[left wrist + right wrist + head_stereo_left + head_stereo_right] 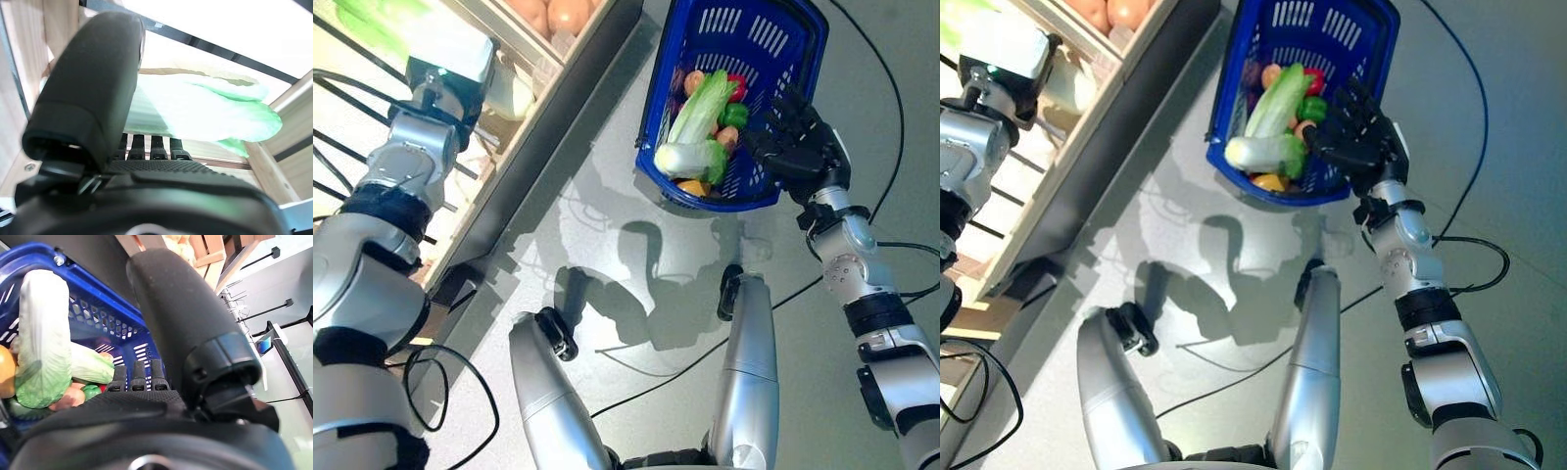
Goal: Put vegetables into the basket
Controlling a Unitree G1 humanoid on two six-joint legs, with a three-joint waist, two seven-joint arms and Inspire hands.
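Note:
The blue basket (736,29) stands on the grey floor and holds pale green cabbages (700,108), a green pepper (734,115), a red vegetable (737,88) and a yellow one (693,186). My right hand (793,137) is at the basket's near right rim with straight fingers and holds nothing; it also shows in the right wrist view (146,401), looking into the basket (112,328). My left arm reaches into the stand. In the left wrist view my left hand (161,169) has straight fingers beneath a pale green leafy cabbage (195,112), with the thumb (93,83) raised beside it.
The wooden vegetable stand (558,69) fills the upper left, with its dark base (538,147) running diagonally along the floor close to the basket's left side. A black cable (891,88) curves over the floor to the right of the basket.

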